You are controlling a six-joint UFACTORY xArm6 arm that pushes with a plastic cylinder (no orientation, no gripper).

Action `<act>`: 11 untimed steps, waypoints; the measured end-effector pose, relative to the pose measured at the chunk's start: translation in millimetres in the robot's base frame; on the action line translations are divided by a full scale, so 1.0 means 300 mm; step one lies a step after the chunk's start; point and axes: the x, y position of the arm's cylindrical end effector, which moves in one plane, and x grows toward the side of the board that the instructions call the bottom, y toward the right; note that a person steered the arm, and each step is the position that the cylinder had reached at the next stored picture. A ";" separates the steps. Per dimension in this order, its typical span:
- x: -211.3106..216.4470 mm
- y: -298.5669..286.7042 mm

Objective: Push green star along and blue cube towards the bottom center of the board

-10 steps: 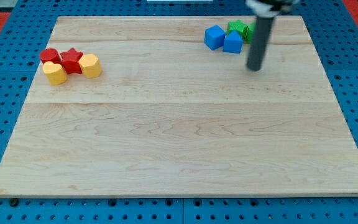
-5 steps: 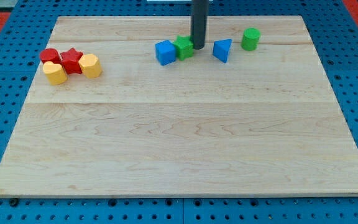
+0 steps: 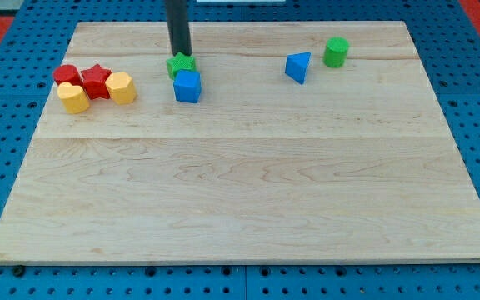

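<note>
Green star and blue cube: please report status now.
My tip just above green star. Star touches blue cube below it, both near view's top. Path to bottom center open.

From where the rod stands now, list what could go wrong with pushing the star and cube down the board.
My tip sits just above the green star, which touches the blue cube below it, slightly to the view's right. Pushing two touching blocks is unstable: the cube may slip off rightward and be left behind. The pair starts left of centre, so a straight downward push would likely miss bottom centre. A leftward drift could disturb the yellow block in the red-and-yellow cluster.
</note>
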 end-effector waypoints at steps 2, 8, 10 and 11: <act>0.178 0.010; 0.303 0.268; 0.350 -0.122; 0.462 0.056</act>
